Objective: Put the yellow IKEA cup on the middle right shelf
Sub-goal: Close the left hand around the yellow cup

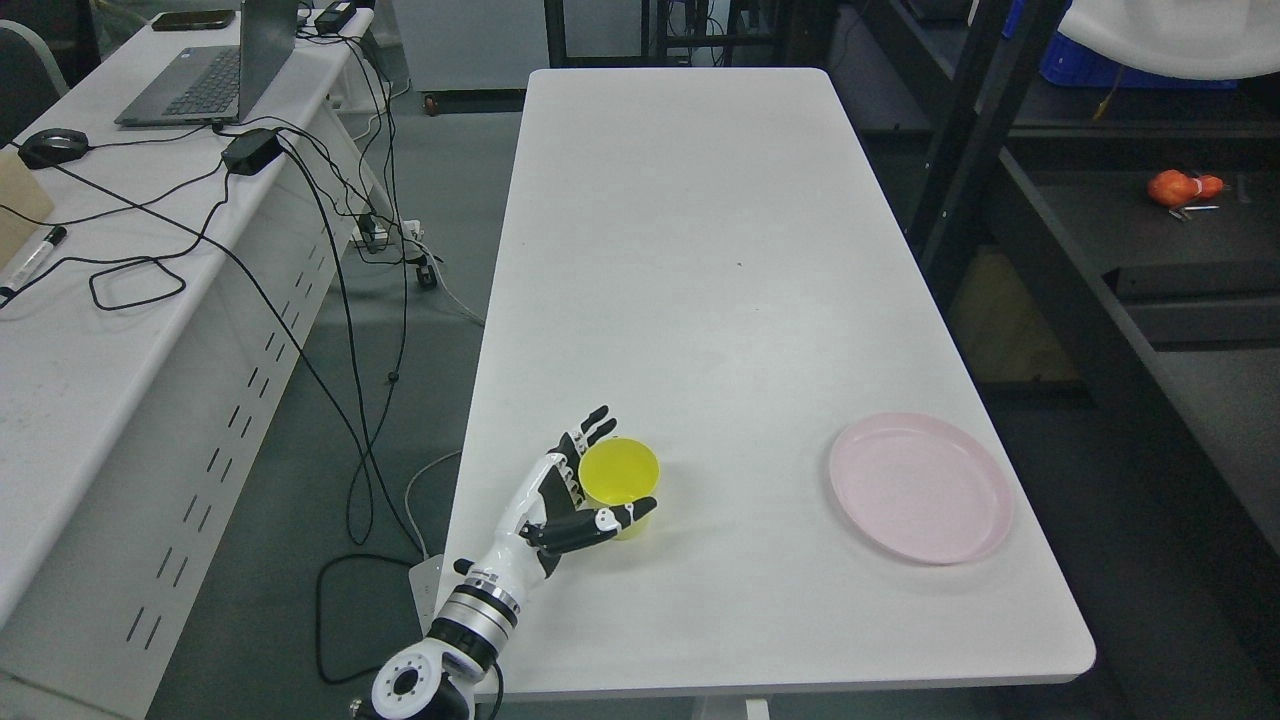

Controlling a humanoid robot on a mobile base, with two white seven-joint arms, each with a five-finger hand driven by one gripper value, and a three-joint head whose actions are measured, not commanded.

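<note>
Yellow cup [619, 472] sits upright on the white table [700, 250], mouth open to the camera, and the left hand [572, 497] is right there at it. Fingers reach up along the cup's far-left side, the thumb [600, 522] crosses in front of its near wall, so the cup stands between them, just right of the palm. Is the grip closed? Hard to call: the digits wrap around the cup and look to be touching or nearly so, but whether they are squeezing cannot be told, and the cup's base appears to rest on the table.

So the task reads as barely begun: cup reached, not lifted, nothing carried. What remains is the whole trip — secure the hold, raise it, and take it over to the middle right shelf well off to the hand's right, across the table. The plate [920, 487] lies to the right of the cup and well apart from it. The right arm is nowhere to be seen.
</note>
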